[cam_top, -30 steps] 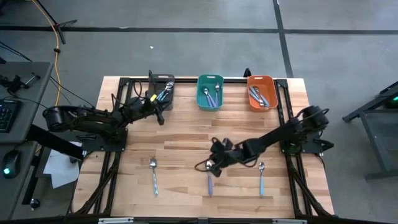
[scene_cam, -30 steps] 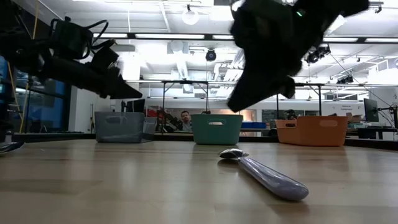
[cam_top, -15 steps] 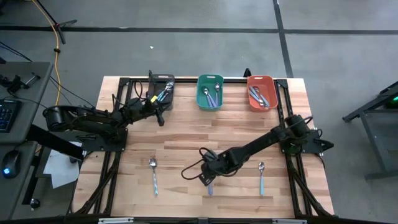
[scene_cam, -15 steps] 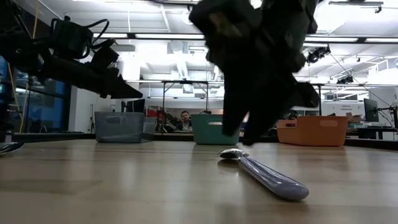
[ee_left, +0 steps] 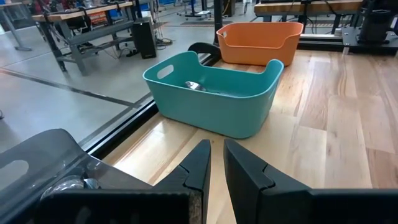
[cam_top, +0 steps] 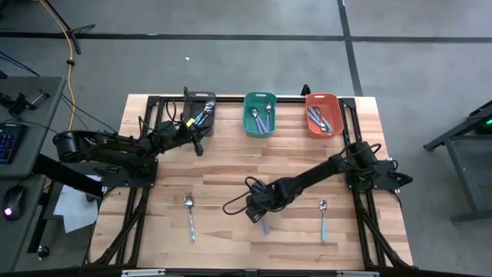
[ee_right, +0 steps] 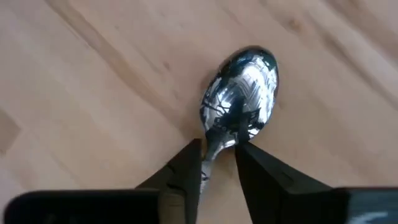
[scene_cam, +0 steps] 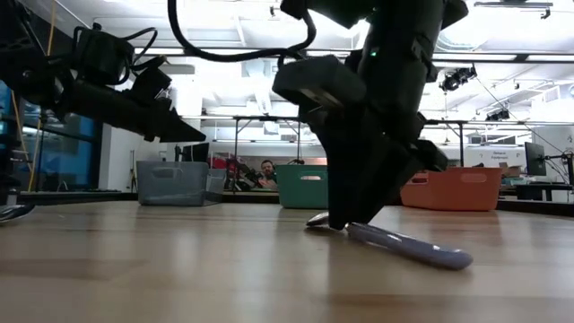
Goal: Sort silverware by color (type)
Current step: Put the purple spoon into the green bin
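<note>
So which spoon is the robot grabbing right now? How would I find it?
Look at the wooden table, along the edge farthest from the three bins, where three spoons lie in a row. It is the middle spoon, with the lilac handle. Unlike the two beside it, the right gripper straddles its neck, just below the shiny bowl.

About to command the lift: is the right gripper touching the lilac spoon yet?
Touching. In the right wrist view the right gripper has its fingers on either side of the neck of the lilac spoon, not yet closed on it; the low view shows its handle tilted.
</note>
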